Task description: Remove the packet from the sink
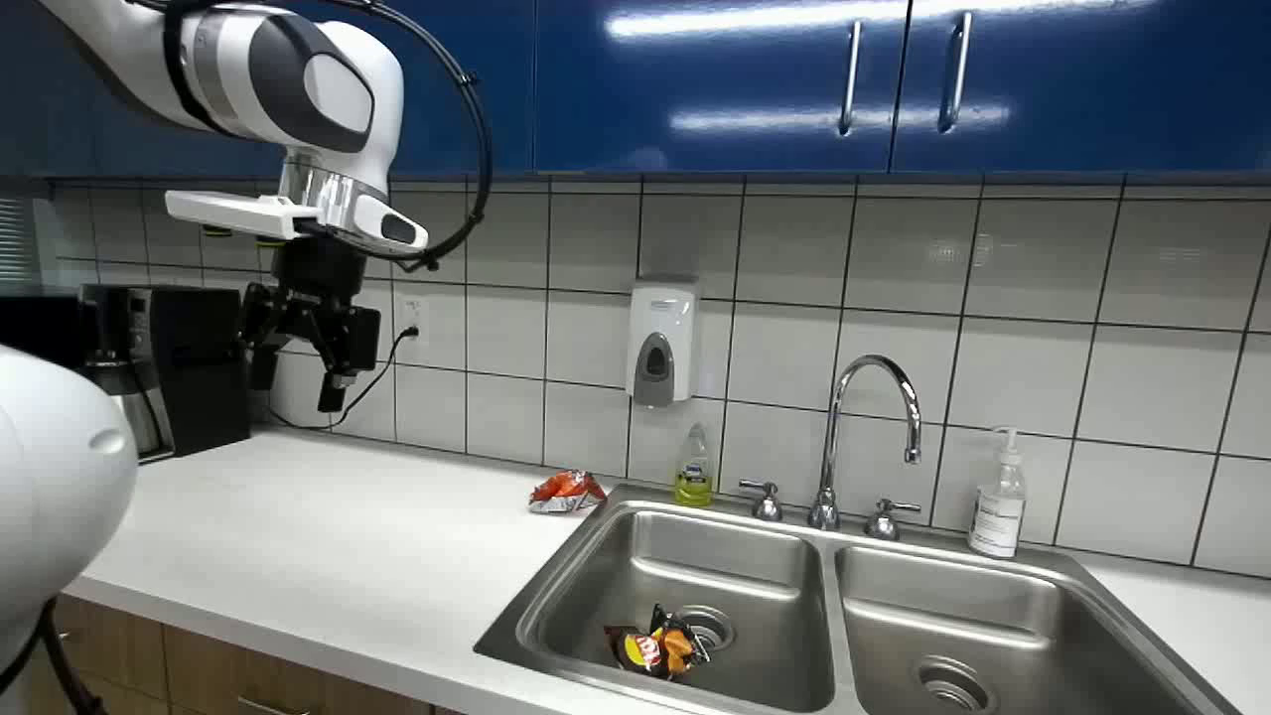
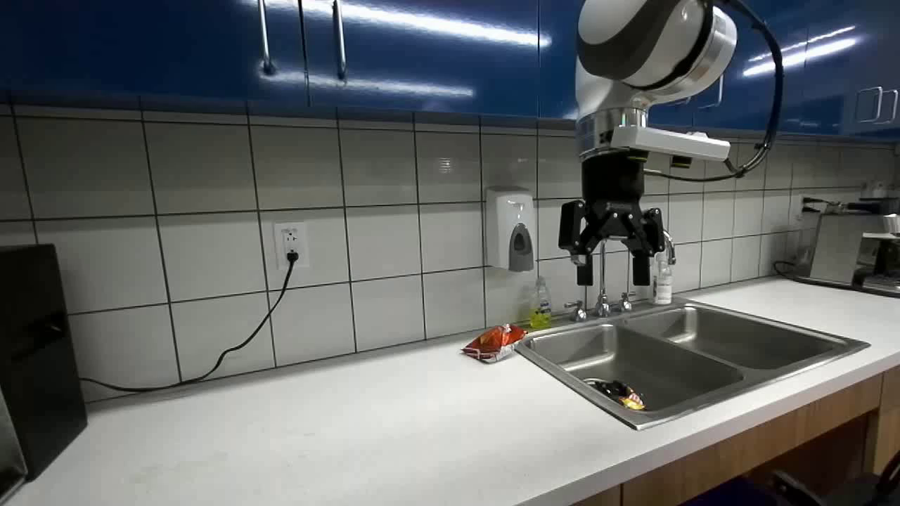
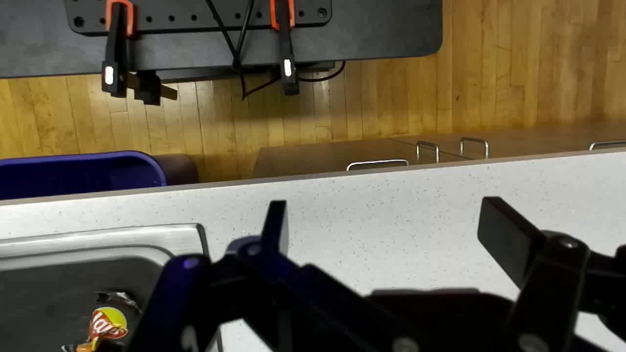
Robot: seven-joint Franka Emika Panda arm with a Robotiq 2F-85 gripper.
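I hold my hand point(image 2: 612, 273) in the air above the bench point(image 1: 298, 536), left of the sink point(image 1: 501, 642), its two fingers point(image 3: 508, 237) spread well apart. The packet point(image 1: 645, 651) lies crumpled in the left bowl point(image 1: 779, 641), just left of the drain point(image 1: 708, 628). In an exterior view its long axis runs roughly left to right, from a dark end point(image 1: 620, 639), past a yellow patch, to an orange patch point(image 1: 679, 650) and a dark-and-silver tip pointing right; a dark flap point(image 1: 659, 619) stands up on its far side. I also see it in an exterior view over the bowl's left rim point(image 2: 576, 381), the dark part point(image 2: 613, 388) farther and the yellow-and-red part point(image 2: 633, 402) nearer. The wrist view looks down on it and makes its white lettering point(image 3: 105, 323) out best, though the view's edge cuts it off, so I cannot tell its whole length there. The wooden floor point(image 3: 391, 98) and the clamps point(image 3: 116, 54) show only in the wrist view; the faucet point(image 1: 830, 437) and a red-orange bag point(image 1: 566, 492), on the bench just beside the sink's far left corner, show in both exterior views only.
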